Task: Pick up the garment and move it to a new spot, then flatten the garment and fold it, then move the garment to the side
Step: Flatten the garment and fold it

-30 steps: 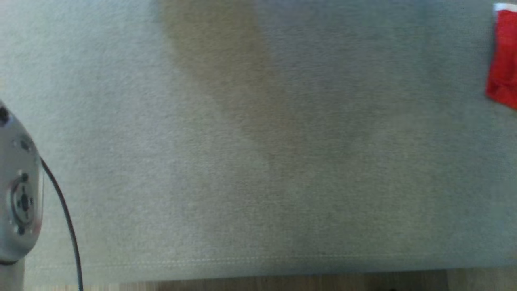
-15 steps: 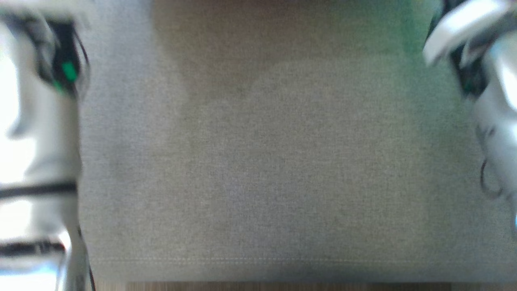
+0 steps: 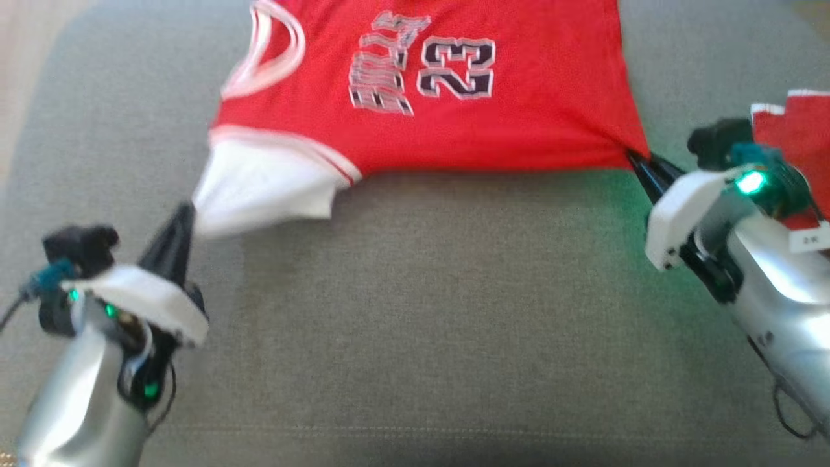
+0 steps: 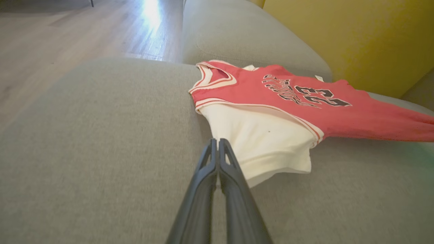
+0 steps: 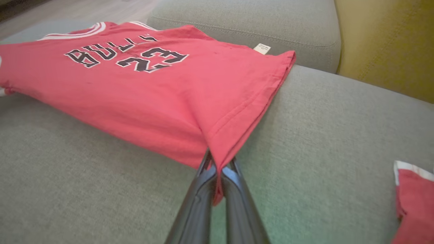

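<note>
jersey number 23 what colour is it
Dark digits with a white outline on the red jersey, clearest in the head view.

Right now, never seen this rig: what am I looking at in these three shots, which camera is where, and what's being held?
It is a wheeled robot with two arms, each ending in a two-fingered claw. One picture comes from a camera on its head, looking down at a grey sofa cushion. The other two come from cameras on the wrists, each looking along that arm's own dark fingers.

On the cushion lies a red jersey with the number 23 and a white sleeve. The left claw is shut on the white sleeve's edge, and the right claw is shut on a red corner at the hem, clearest in the right wrist view. The jersey is stretched between them. A second red garment lies by the right arm.
</note>
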Available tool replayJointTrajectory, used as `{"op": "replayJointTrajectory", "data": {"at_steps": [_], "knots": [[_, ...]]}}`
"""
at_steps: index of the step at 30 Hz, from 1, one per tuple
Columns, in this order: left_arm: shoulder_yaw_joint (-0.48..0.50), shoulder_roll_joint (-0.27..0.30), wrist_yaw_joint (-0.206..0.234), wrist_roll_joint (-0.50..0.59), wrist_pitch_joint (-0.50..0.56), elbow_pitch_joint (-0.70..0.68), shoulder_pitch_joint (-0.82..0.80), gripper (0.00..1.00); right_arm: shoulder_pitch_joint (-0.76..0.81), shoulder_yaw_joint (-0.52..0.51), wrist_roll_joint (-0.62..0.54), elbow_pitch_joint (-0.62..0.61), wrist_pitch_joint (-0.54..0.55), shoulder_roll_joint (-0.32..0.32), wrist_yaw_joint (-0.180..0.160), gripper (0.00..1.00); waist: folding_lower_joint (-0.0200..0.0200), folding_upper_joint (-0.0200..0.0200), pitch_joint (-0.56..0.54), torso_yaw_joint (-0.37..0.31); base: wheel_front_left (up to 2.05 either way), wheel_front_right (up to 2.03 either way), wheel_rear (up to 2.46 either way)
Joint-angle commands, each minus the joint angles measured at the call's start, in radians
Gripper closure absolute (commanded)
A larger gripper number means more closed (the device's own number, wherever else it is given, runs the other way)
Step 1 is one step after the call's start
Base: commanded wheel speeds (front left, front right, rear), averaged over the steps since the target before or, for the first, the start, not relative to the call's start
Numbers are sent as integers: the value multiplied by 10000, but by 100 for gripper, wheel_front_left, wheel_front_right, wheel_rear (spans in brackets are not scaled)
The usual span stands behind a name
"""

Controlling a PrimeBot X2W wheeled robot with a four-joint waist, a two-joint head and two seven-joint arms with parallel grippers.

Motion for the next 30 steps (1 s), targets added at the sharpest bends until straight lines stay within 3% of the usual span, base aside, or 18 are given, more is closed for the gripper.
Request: {"op": "replayJointTrajectory", "data": {"at_steps": [1, 9, 19, 25, 30], "knots": [[101, 716, 8, -324, 177, -609, -80, 100, 174, 217, 252, -252, 65, -361, 35, 100, 1, 0, -261, 157, 0, 0, 0], [-1147, 2116, 6, -1805, 1271, -1788, 1224, 100, 917, 1388, 1181, -479, 915, -1226, 35, 100, 1, 0, -784, 392, 0, 0, 0], [-2130, 3212, 5, -3167, 2063, -3129, 2066, 100, 1705, 2500, 3183, -1378, 3109, -2247, 35, 100, 1, 0, -1347, 319, 0, 0, 0], [-2315, 3801, 5, -3891, 2147, -3688, 2586, 100, 2123, 2804, 4417, -2140, 4343, -2761, 35, 100, 1, 0, -1568, 222, 0, 0, 0], [-2141, 4224, 5, -4405, 2131, -4030, 3074, 100, 2193, 2923, 4684, -2469, 4752, -3071, 35, 100, 1, 0, -1720, 168, 0, 0, 0]]}}
